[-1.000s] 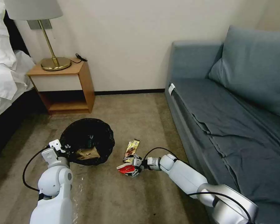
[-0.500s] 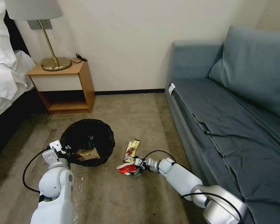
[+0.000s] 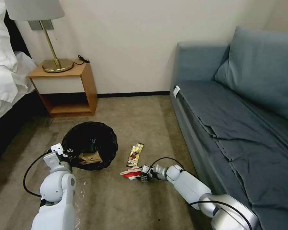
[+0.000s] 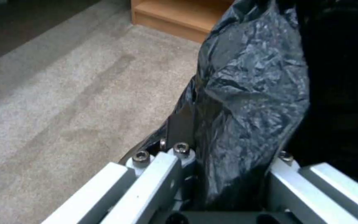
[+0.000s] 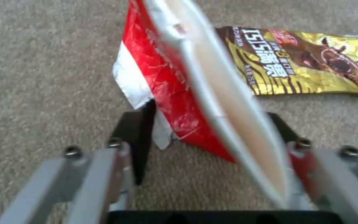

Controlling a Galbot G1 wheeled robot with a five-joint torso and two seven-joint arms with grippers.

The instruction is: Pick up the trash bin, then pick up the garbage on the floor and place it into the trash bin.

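- The red-and-white wrapper is thin, light, crinkly film, limp and slick; it lies on the carpet just beside the gold-yellow snack wrapper, between the trash bin and the sofa.
- In the right wrist view it stands on edge between the fingers of the right claw, which are spread wide on either side of it and not pinched shut; whether one pad touches the film I cannot tell.
- Best hold, I judge: across the raised folded edge, well in from the corner, since a flat sheet on pile gives little to bite and a corner pinch may slip out.
- It should weigh next to nothing, so a light squeeze will do; a draught or quick swing could flap it loose.
- The bin, black-bag-lined, already holds a crumpled brown paper bag.
- The left claw is clamped over the bin's bagged rim, one finger on each side.
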